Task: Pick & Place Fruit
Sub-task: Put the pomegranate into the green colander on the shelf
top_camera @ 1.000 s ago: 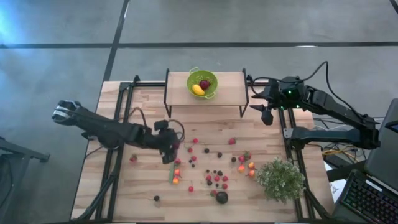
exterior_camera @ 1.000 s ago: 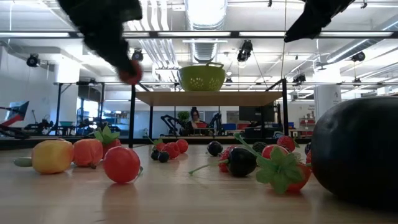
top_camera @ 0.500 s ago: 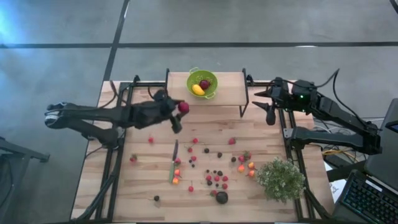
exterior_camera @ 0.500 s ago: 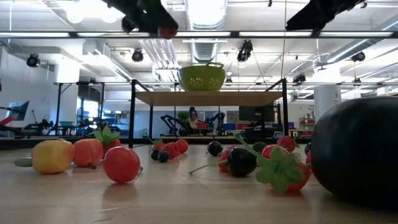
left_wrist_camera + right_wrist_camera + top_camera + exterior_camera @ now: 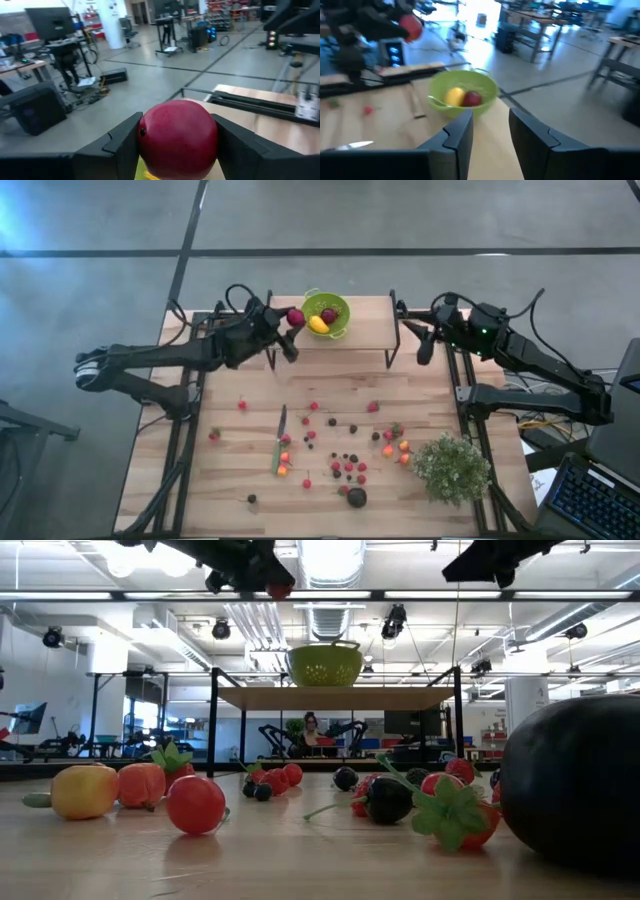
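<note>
My left gripper (image 5: 290,330) is up beside the left rim of the green bowl (image 5: 326,313), shut on a round red fruit (image 5: 295,317) that also shows in the left wrist view (image 5: 177,137) and in the low view (image 5: 278,587). The bowl stands on a raised wooden shelf (image 5: 372,320) at the table's far edge and holds a yellow fruit (image 5: 454,96) and a red fruit (image 5: 472,99). My right gripper (image 5: 425,352) hangs to the shelf's right, open (image 5: 490,132) with nothing between its fingers. Many small fruits (image 5: 345,465) lie on the table. My left gripper pinches the red fruit by its two opposite sides (image 5: 147,142) between its two fingers. The fingers lie about level and come from the table's left. The fruit is lifted clear, high above the table and next to the bowl's left rim.
A green-handled knife (image 5: 279,445) lies left of the scattered fruit. A bushy pale-green plant (image 5: 452,468) stands at the near right, and a big dark round fruit (image 5: 356,497) lies by the near edge. The shelf's black legs (image 5: 268,340) stand beside my left gripper.
My left gripper has risen and swung from above the table's middle toward the far edge and the bowl, tipping from pointing down to about level, carrying the red fruit lifted clear. My right gripper has tipped up a little beside the shelf.
</note>
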Motion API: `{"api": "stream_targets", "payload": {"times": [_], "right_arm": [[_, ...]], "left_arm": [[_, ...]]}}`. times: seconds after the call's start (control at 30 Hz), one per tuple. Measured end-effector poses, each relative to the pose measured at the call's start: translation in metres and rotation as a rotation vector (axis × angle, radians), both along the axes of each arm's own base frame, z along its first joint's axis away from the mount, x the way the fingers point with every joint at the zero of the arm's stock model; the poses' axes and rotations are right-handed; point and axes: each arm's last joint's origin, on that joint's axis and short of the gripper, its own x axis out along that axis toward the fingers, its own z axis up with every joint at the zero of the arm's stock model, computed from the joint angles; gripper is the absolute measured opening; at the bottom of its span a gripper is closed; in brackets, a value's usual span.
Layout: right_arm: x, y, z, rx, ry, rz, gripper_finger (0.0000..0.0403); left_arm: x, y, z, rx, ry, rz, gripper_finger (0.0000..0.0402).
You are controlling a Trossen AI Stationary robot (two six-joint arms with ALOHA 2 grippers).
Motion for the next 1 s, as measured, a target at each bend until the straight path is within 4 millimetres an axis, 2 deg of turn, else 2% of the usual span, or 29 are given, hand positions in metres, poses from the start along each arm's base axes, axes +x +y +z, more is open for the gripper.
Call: {"api": "stream_targets", "payload": {"times": [0.17,0.33,0.53,0.67,0.8,1.0], "right_arm": [[0.011,-0.010,-0.001,-0.055,0.040,-0.123,0.0100],[0.020,-0.017,0.004,-0.100,0.021,-0.198,0.0081],[0.022,-0.027,0.021,-0.189,0.025,-0.249,0.0059],[0.022,-0.039,0.024,-0.192,0.059,-0.296,0.0048],[0.015,-0.045,0.020,-0.092,0.098,-0.354,0.0040],[0.008,-0.045,0.017,-0.035,0.080,-0.375,0.0036]], "left_arm": [[0.003,0.014,0.003,0.048,0.006,0.033,0.0220],[0.003,0.021,0.023,0.152,0.033,0.060,0.0220],[-0.001,0.020,0.049,0.157,-0.020,0.063,0.0220],[0.005,0.024,0.044,0.152,0.037,0.064,0.0220],[0.020,0.038,0.030,0.168,0.092,0.088,0.0220],[0.042,0.056,0.030,0.118,0.179,0.091,0.0220]]}}
